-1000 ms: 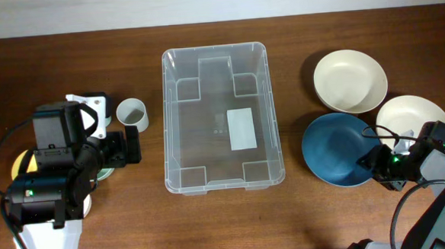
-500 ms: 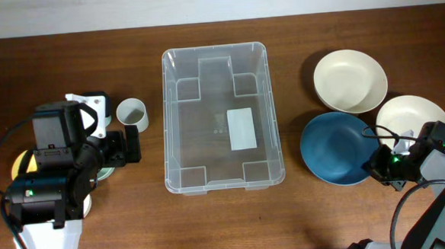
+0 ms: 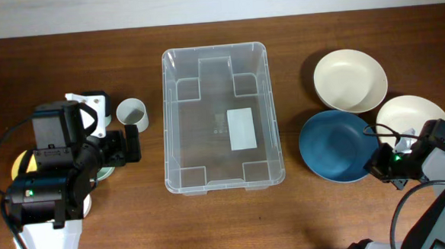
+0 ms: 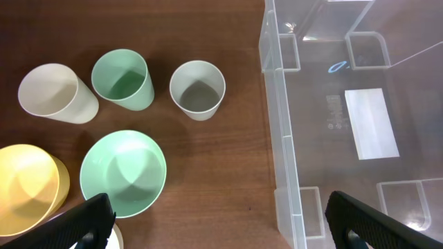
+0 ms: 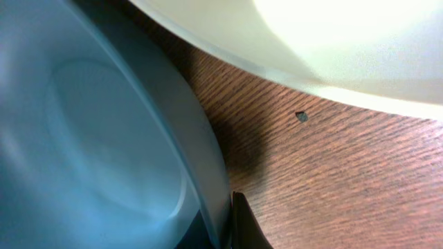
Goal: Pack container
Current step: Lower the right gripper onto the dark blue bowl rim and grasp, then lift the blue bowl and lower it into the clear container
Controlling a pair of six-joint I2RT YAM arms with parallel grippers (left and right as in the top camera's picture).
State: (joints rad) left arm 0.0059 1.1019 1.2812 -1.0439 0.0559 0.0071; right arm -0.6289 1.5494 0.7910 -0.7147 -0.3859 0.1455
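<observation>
The container is a large clear bin standing empty in the middle of the table, with a white label on its base. Its left wall fills the right side of the left wrist view. A blue bowl lies to the right of it. My right gripper is shut on that bowl's right rim. In the right wrist view the rim of the blue bowl sits pinched between the dark fingers. My left gripper hangs open, left of the bin, holding nothing.
Two cream bowls lie behind and right of the blue one. Left of the bin are a whitish cup, a green cup, a cream cup, a green bowl and a yellow bowl.
My right gripper has closed onto the blue bowl's rim, and the bowl has shifted slightly left. The left arm has not moved.
</observation>
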